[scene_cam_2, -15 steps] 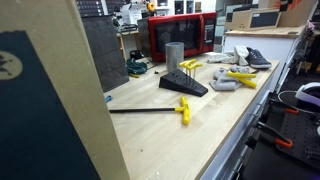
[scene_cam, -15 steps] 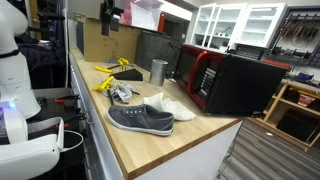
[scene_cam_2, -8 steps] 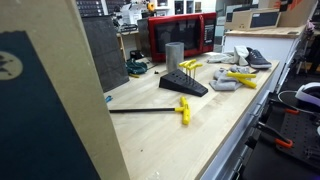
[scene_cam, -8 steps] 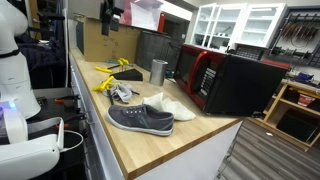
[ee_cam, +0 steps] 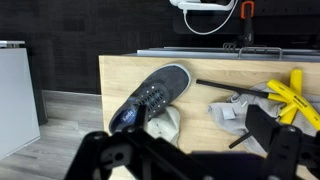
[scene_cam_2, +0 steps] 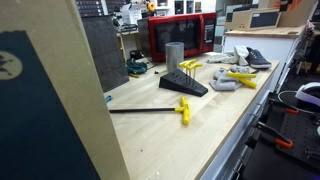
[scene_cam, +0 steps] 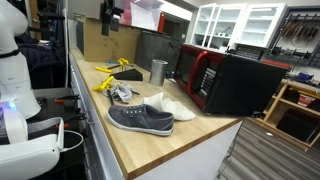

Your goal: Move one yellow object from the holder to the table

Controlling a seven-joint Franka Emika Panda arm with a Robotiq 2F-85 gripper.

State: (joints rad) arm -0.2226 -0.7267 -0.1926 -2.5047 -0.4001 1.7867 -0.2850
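Note:
In both exterior views the low black holder [scene_cam: 127, 73] [scene_cam_2: 183, 83] lies on the wooden table [scene_cam: 150, 140] [scene_cam_2: 170, 135] beside a shiny metal cup [scene_cam: 158, 71] [scene_cam_2: 174, 54]. One yellow object [scene_cam: 108, 67] [scene_cam_2: 190, 65] sits by the holder. More yellow objects [scene_cam: 103, 85] [scene_cam_2: 240, 76] [ee_cam: 293, 95] lie by a grey cloth [ee_cam: 232, 108]. A yellow-handled tool with a long black shaft [scene_cam_2: 184, 110] lies on the table. My gripper [scene_cam: 110, 16] [ee_cam: 190, 160] hangs high above the table, open and empty. The holder does not show clearly in the wrist view.
A grey shoe [scene_cam: 140, 120] [ee_cam: 150, 95] and a white cloth [scene_cam: 170, 105] [ee_cam: 165, 122] lie on the table. A red-fronted microwave [scene_cam: 225, 80] [scene_cam_2: 180, 35] stands behind the cup. The table edge [ee_cam: 100, 85] drops to the floor. A large board [scene_cam_2: 45, 100] blocks much of an exterior view.

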